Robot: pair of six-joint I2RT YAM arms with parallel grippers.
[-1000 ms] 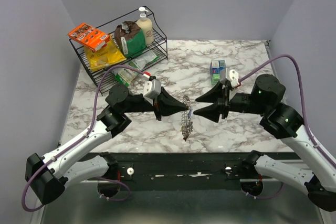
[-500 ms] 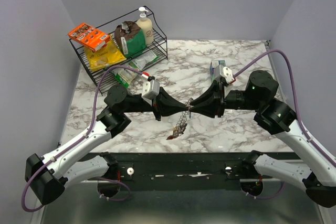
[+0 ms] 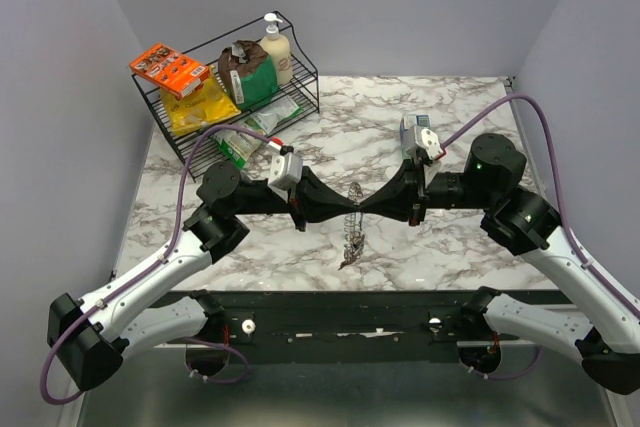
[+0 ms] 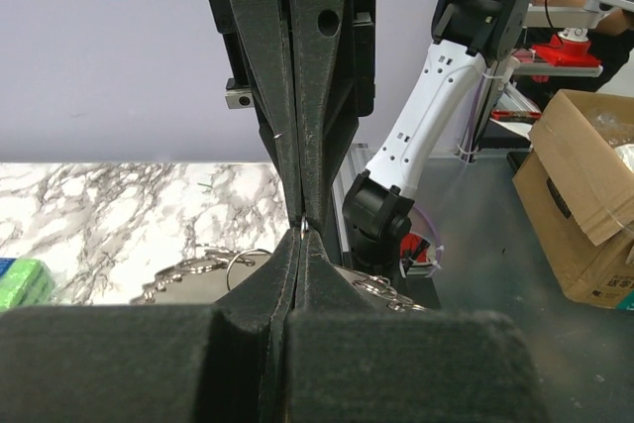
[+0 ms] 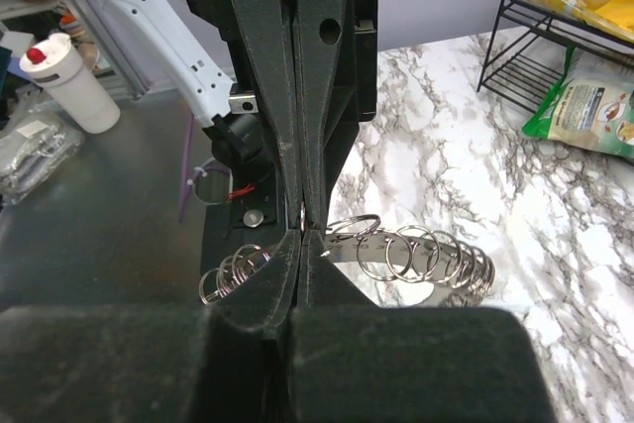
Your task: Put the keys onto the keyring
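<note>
The keyring (image 3: 351, 230), a large silvery loop strung with several small split rings, hangs above the marble table (image 3: 470, 107) between both arms. My left gripper (image 3: 344, 206) is shut on the loop's top from the left. My right gripper (image 3: 366, 204) is shut on the same spot from the right, tip to tip with the left one. In the left wrist view the left gripper (image 4: 300, 233) pinches the keyring (image 4: 198, 269) against the opposing black fingers. In the right wrist view the right gripper (image 5: 300, 233) clamps the keyring (image 5: 421, 255) band. The keys are hidden; no coloured head shows.
A black wire rack (image 3: 300, 72) at the back left holds an orange box, a yellow bag, a green bag and a pump bottle. A small green-and-blue box (image 3: 414, 133) stands behind the right gripper. The rack (image 5: 510, 22) also shows in the right wrist view.
My right gripper has moved left to the keyring's top and shut on it, meeting the left gripper. The hanging loop swung and now hangs straighter.
</note>
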